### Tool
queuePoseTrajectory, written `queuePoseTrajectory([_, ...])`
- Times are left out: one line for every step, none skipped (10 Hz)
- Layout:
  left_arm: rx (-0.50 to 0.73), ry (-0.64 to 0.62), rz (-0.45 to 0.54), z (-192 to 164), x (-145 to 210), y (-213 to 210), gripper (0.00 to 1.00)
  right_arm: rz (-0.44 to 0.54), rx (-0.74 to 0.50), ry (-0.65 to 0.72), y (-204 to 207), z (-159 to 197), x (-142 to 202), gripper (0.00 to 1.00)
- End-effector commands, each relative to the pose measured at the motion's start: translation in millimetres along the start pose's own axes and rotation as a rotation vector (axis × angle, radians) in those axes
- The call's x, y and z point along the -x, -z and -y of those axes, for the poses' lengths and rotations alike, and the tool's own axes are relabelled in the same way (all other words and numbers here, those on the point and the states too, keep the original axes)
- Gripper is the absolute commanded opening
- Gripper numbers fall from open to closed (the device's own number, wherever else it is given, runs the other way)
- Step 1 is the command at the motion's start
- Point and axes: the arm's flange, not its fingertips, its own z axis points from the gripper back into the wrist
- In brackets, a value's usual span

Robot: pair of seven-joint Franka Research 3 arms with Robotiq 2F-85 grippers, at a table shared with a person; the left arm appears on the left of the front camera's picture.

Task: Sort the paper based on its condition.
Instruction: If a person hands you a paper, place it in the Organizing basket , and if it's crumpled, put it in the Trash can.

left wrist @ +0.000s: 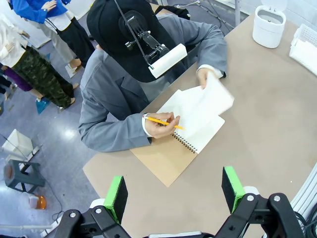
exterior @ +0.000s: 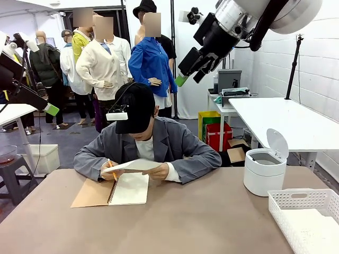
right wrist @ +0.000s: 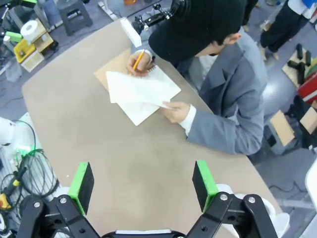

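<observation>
**A:** Which step are we on?

**B:** Pre-sort, I'd say. Nothing is on offer to the arms yet. White basket (exterior: pixel 304 200) is at the near right corner of the bench, contents unclear. White bin (exterior: pixel 263 177) is behind it on the right edge, lid up. Spiral notebook (exterior: pixel 130 189) lies open at the left part of the far edge, brown cover flat toward the left edge.

**A:** And the paper?

**B:** One sheet of paper (exterior: pixel 135 165) is lifted just above the open page and looks flat, not crumpled. The person's free hand (exterior: pixel 157 172) holds its edge. The pencil hand (exterior: pixel 109 172) sits by the spiral with a yellow pencil (exterior: pixel 112 170). Can't tell if the sheet is torn loose or bound.

**A:** Next move?

**B:** My read: hold until the sheet is freed and laid down or handed over. Then judge its condition and route it. Bin for crumpled and basket for flat is a guess. A flat sheet on the bench is a poor pinch, so it needs an edge or a handover.

**A:** Jaws?

**B:** Left gripper (left wrist: pixel 174 191): jaws spread wide, nothing between the pads, high up to the left of the notebook. Right gripper (right wrist: pixel 142 183): jaws fully apart, empty, high above the bench. Neither touches anything.
</observation>
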Motion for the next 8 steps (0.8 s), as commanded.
queuePoseTrajectory([-0.002, -0.001, 0.002, -0.5, 0.0, -0.4, 1.0, 0.0, 0.002, -0.008, -3.1, -3.6, 0.7, 1.0])
queuePoseTrajectory([-0.002, -0.001, 0.002, -0.5, 0.0, -0.4, 1.0, 0.0, 0.002, -0.008, -3.1, -3.6, 0.7, 1.0])
queuePoseTrajectory([-0.002, -0.001, 0.002, -0.5, 0.0, -0.4, 1.0, 0.0, 0.002, -0.008, -3.1, -3.6, 0.7, 1.0])
queuePoseTrajectory([-0.002, -0.001, 0.002, -0.5, 0.0, -0.4, 1.0, 0.0, 0.002, -0.008, -3.1, -3.6, 0.7, 1.0])
queuePoseTrajectory([-0.002, -0.001, 0.002, -0.5, 0.0, -0.4, 1.0, 0.0, 0.002, -0.008, -3.1, -3.6, 0.7, 1.0])
queuePoseTrajectory([-0.002, -0.001, 0.002, -0.5, 0.0, -0.4, 1.0, 0.0, 0.002, -0.008, -3.1, -3.6, 0.7, 1.0])
queuePoseTrajectory([-0.002, -0.001, 0.002, -0.5, 0.0, -0.4, 1.0, 0.0, 0.002, -0.008, -3.1, -3.6, 0.7, 1.0])
queuePoseTrajectory([-0.002, -0.001, 0.002, -0.5, 0.0, -0.4, 1.0, 0.0, 0.002, -0.008, -3.1, -3.6, 0.7, 1.0])
